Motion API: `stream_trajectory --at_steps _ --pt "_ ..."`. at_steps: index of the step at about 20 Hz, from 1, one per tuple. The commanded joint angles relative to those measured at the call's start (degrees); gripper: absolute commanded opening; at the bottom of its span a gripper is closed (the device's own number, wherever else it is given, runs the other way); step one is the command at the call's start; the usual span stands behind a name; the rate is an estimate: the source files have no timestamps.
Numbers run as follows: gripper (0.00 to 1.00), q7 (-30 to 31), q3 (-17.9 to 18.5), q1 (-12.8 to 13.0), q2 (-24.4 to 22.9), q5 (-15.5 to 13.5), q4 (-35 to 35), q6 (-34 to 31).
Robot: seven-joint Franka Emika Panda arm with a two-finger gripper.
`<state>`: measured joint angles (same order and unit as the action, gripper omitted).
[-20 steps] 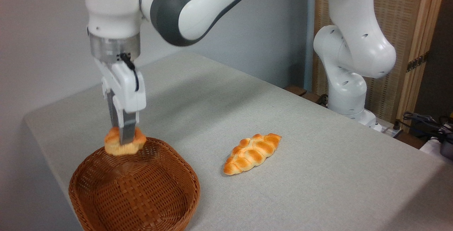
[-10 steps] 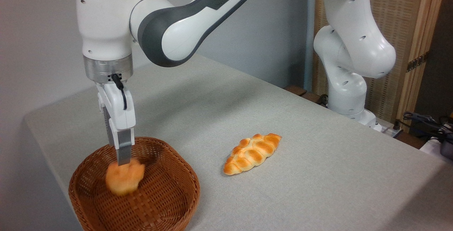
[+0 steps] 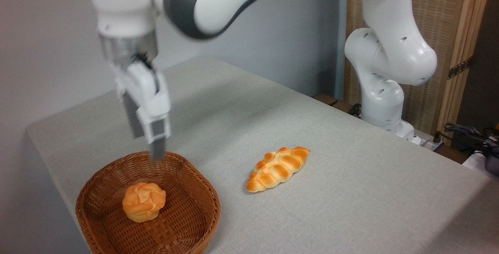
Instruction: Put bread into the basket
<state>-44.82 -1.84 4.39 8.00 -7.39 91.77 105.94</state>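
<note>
Item: small round orange-golden bun with knotted, rose-like top and paler base [image 3: 144, 206]; lay knot-side up on the floor of the shallow oval reddish-brown woven wicker basket [image 3: 197, 191], slightly left of the basket's middle, clear of the woven wall on every side, free of any grip. Item: white two-finger gripper [image 3: 157, 153]; hung above the basket's far rim, blurred by motion, nothing between the fingers; only one grey fingertip plainly made out, so whether the fingers stood apart or together could not be told. Governing relation: bun lay below the gripper and toward the camera, a little to the left in the picture, well apart from the fingertip, with open air between. Bun roughly round, so no long axis to align with. Two arms in view; the one with the gripper over the basket, the other farther back at the right. Item: longer braided golden loaf [image 3: 277, 168]; lay on the grey cloth-covered desk [image 3: 351, 191] to the right of the basket, outside it, long axis running from lower left to upper right, near the basket but not touching. Judged status: placement looked complete, bun seated inside the basket. Judged need for any coming move: a clear path upward and away from the basket rim, without catching the wicker.
</note>
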Motion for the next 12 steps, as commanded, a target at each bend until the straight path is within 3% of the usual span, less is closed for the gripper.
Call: stream_trajectory --at_steps 1,4,6,12 --pt "1.00 0.44 -0.27 -4.38 -9.12 -0.88 1.31 -12.31" --pt "1.00 2.28 -1.58 -6.14 -10.46 0.26 0.87 -16.54" --pt "1.00 3.33 -2.38 -6.23 -10.28 3.94 0.34 -17.08" --pt "1.00 3.43 -1.50 -6.23 -9.31 4.31 -1.77 -17.43"
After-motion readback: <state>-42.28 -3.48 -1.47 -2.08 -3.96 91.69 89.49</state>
